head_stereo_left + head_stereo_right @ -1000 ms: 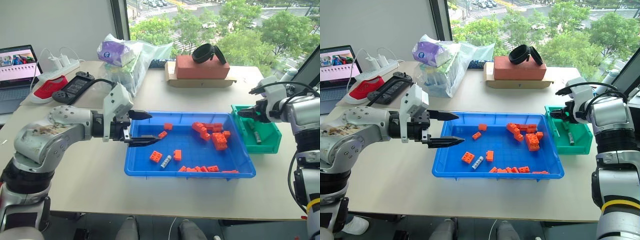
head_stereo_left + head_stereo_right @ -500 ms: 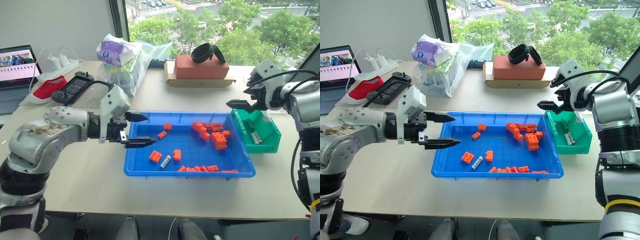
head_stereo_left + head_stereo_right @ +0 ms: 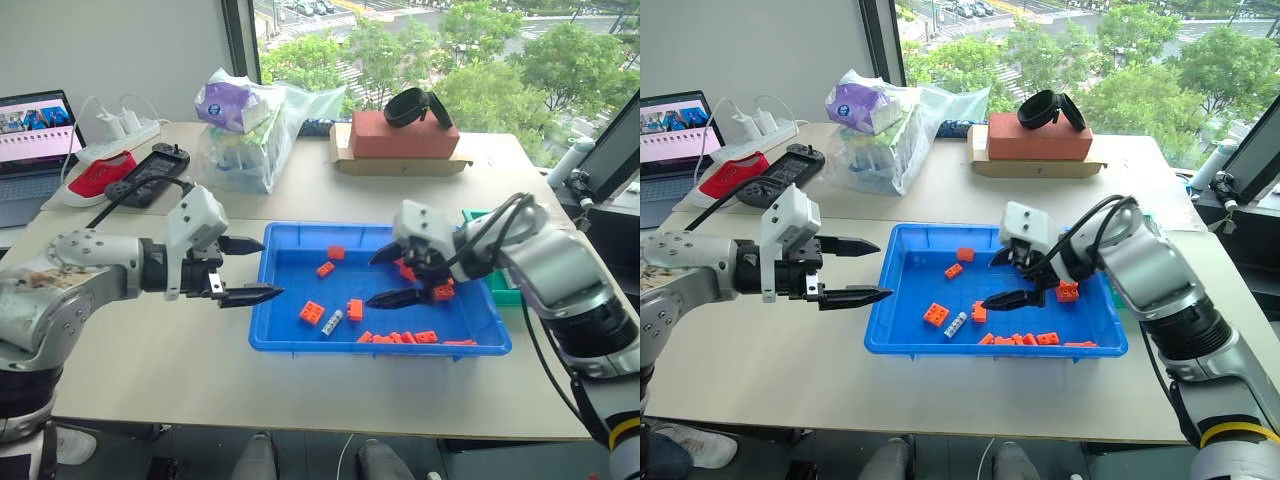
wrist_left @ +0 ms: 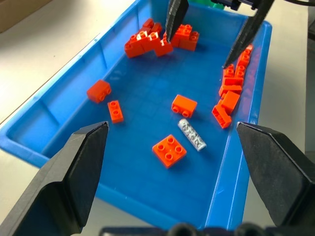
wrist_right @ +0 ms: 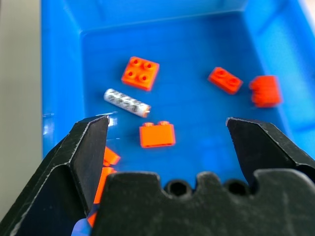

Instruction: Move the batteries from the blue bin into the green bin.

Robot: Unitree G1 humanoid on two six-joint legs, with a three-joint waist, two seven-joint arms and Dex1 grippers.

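**Battery left in the blue bin as the right pincer swings back empty**

Battery (image 3: 331,323) lies flat on the floor of the blue bin (image 3: 262,340), near the front wall, between a four-stud orange brick (image 3: 311,313) and a smaller orange brick (image 3: 354,310); it touches neither. Just above the bin's middle hangs the right pincer (image 3: 385,277), fingers spread wide and holding nothing. A second ago it was over the green bin (image 3: 503,288) at the blue bin's right end; it has since swung across to the bricks, and its wrist view looks straight down on the battery (image 5: 127,102). That suggests one delivery is done and the next pick is this battery, probably the last one left in the blue bin, since no other is visible among the bricks.

The left pincer (image 3: 246,269) is also released and empty, and has drawn back leftward to sit just outside the bin's left wall, over the tabletop (image 3: 150,370). That leaves the bin's interior free for the right arm.

Room around the battery looks fair: bare blue floor lies on both of its long sides, though the two bricks flank it closely. The front wall is near, so a fingertip coming down on that side could catch the rolled rim. A heap of orange bricks (image 3: 437,283) crowds the right end, on the way back to the green bin.
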